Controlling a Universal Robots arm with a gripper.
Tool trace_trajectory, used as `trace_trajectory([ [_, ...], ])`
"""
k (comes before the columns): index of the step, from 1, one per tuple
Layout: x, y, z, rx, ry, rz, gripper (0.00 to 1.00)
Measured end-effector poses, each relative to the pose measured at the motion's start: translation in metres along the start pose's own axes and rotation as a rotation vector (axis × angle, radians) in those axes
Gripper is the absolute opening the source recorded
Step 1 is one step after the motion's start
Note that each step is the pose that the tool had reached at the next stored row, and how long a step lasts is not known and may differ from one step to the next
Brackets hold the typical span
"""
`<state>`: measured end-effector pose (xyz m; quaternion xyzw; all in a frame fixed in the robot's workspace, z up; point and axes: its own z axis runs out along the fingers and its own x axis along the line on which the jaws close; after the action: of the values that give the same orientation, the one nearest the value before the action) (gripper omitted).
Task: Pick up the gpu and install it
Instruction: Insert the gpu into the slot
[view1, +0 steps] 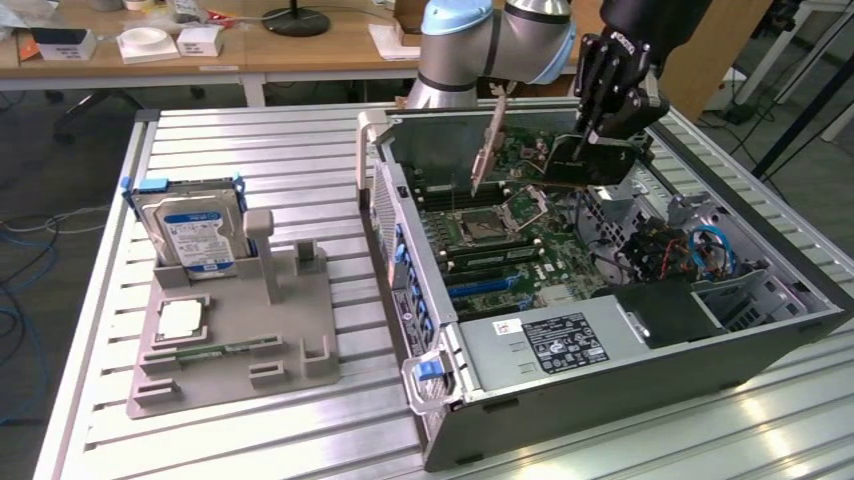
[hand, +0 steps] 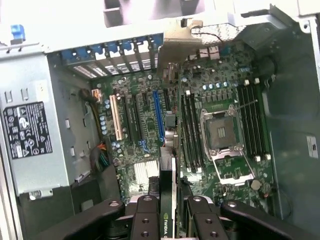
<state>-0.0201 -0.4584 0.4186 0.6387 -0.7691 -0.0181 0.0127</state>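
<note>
so I've got the gpu (hand: 168, 195) clamped edge-on in my pincer (view1: 587, 165), fingers (hand: 146, 220) pinching both faces of the card near its top edge; it hangs upright inside the open pc case (view1: 747, 350), over the motherboard (hand: 150, 150), silver bracket (hand: 182, 42) pointing at the rear slot wall; not seated yet as far as I can tell. My guess on handling: light, stiff, thin board; fragile too, since the pcb flexes and the cooler side dents, so gripping the flat faces up by the top edge seems right. hard drive (view1: 191, 230) sits in the gray holder (view1: 227, 340) out on the table's far-left part in the exterior view.
</note>
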Motion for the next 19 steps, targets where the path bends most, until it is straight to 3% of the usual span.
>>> trace_trajectory([
  [19, -0.0001, 0.0000, 0.0010, -0.0008, 0.0112, -0.253, 0.26],
])
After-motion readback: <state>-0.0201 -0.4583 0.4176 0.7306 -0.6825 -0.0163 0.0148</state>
